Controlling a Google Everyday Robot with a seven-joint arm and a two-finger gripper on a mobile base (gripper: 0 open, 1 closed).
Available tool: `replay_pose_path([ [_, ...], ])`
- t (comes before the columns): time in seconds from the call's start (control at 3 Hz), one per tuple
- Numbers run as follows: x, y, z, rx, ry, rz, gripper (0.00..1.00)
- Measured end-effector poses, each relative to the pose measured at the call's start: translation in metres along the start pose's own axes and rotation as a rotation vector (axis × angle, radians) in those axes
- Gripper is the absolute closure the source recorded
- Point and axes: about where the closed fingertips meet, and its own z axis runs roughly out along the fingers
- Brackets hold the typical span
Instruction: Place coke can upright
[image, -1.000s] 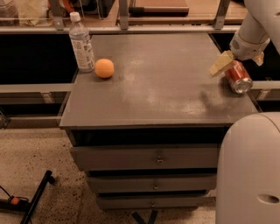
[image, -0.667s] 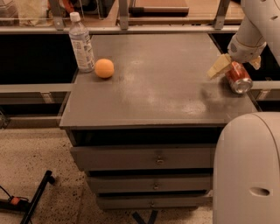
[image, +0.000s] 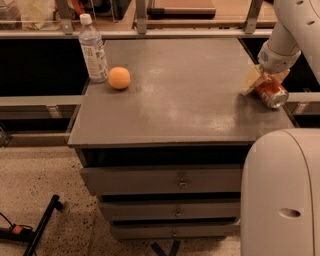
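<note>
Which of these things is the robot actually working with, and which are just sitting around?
In the job: coke can, tilted, at the tabletop's right edge; gripper, closing on it.
Just lying about: water bottle and orange, back left corner.

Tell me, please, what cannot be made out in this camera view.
Camera view: upper end of the coke can, hidden by the end effector at the table's right edge.
The arm above: cut off by the top edge.
Label on the water bottle: too small.
Right ends of the drawers: behind the robot's body.
</note>
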Motion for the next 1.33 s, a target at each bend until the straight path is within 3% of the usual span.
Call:
replay_pose_path([
  [0.67,-0.003,0.001,-0.002,0.007,0.005,-0.024,0.87],
  [1.0,-0.006,0.001,-0.009,0.023,0.007,-0.065,1.00],
  [1.33,-0.012,0.002,-0.028,0.031,-0.019,-0.119,1.00],
])
